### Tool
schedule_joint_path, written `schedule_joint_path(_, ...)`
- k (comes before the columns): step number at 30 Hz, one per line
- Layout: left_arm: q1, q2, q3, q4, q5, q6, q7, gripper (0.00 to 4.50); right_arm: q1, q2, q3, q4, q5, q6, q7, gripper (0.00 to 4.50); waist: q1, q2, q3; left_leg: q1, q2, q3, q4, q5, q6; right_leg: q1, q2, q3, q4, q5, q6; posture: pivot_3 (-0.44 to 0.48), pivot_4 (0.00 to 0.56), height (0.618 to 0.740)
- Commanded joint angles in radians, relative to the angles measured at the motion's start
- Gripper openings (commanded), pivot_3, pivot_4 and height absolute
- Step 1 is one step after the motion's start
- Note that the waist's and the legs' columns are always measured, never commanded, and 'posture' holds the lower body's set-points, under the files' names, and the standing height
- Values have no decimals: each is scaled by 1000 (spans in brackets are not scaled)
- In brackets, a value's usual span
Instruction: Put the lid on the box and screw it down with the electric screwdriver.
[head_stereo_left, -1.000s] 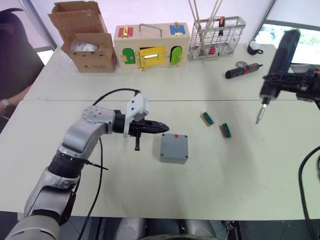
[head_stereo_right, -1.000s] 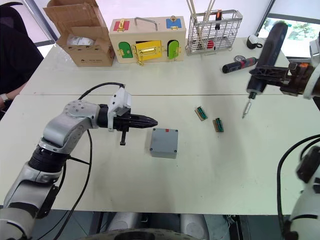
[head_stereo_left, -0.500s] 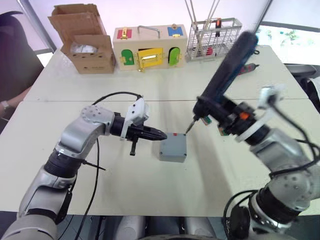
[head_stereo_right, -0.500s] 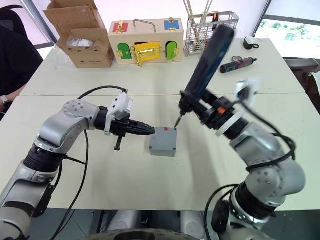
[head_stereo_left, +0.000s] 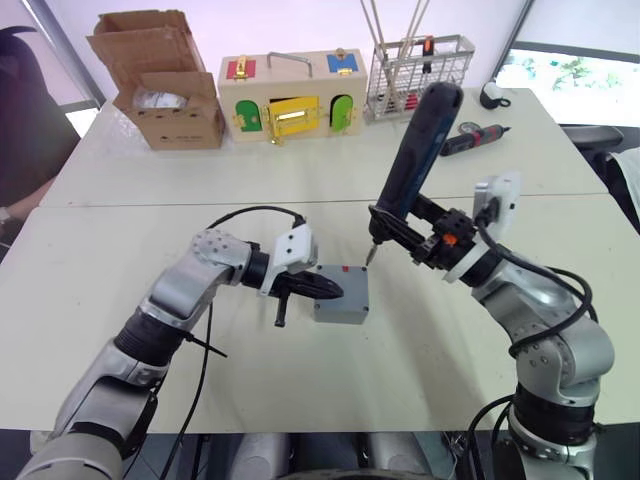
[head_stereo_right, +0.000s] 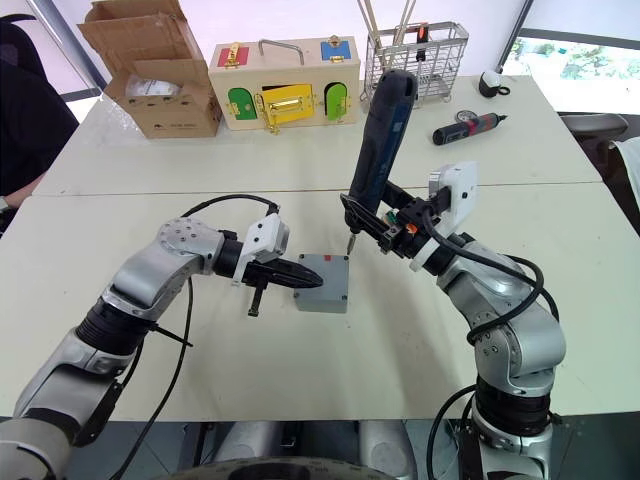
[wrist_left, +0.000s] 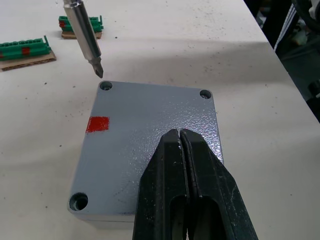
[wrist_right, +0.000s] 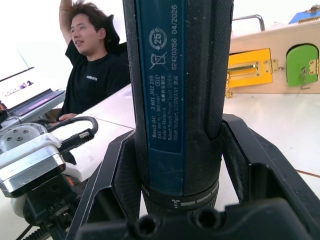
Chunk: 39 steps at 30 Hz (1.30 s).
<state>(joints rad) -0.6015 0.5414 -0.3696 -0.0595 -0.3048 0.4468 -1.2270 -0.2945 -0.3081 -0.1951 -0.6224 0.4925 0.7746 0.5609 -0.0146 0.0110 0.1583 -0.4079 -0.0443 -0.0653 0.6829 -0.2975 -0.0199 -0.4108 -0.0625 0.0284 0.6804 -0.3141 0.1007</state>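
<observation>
The grey box (head_stereo_left: 340, 315) sits mid-table with the lid (wrist_left: 135, 120) on top of it; a red mark shows on the lid and its corner screw holes are visible. My left gripper (wrist_left: 180, 133) is shut, its tips resting on the lid's top. My right gripper (head_stereo_left: 400, 225) is shut on the electric screwdriver (head_stereo_left: 420, 140), held nearly upright just behind the box. The metal bit (wrist_left: 85, 35) hangs a little above one far corner hole of the lid without touching it.
At the back stand a cardboard carton (head_stereo_left: 165, 95), a wooden box with coloured doors (head_stereo_left: 290, 95) and a wire rack (head_stereo_left: 420, 65). A small black-and-red screwdriver (head_stereo_left: 475, 140) lies at the back right. Two green terminal blocks (wrist_left: 82, 27) lie beyond the box. A person (wrist_right: 95, 65) sits at the left.
My right arm swung in from the right and brought the screwdriver upright, its bit now over the lid's far corner. My left gripper slid from beside the box onto the lid.
</observation>
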Motion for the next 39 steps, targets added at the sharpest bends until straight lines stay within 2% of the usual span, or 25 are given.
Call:
schedule_joint_path(1,2,-4,-5,13,36,-31,12,0,4,-16,21,-20,1,-70,-9,1962,0,0,0,0,0,0,0,0,0,0,0,0,0,0,0,0,150,740)
schedule_joint_path(39,-6,-28,-8,58,68,-75,6,0,-10,-118,37,-43,150,-56,-107,1962,1,0,0,0,0,0,0,-2,4,1,0,0,-1,0,0,0,150,740)
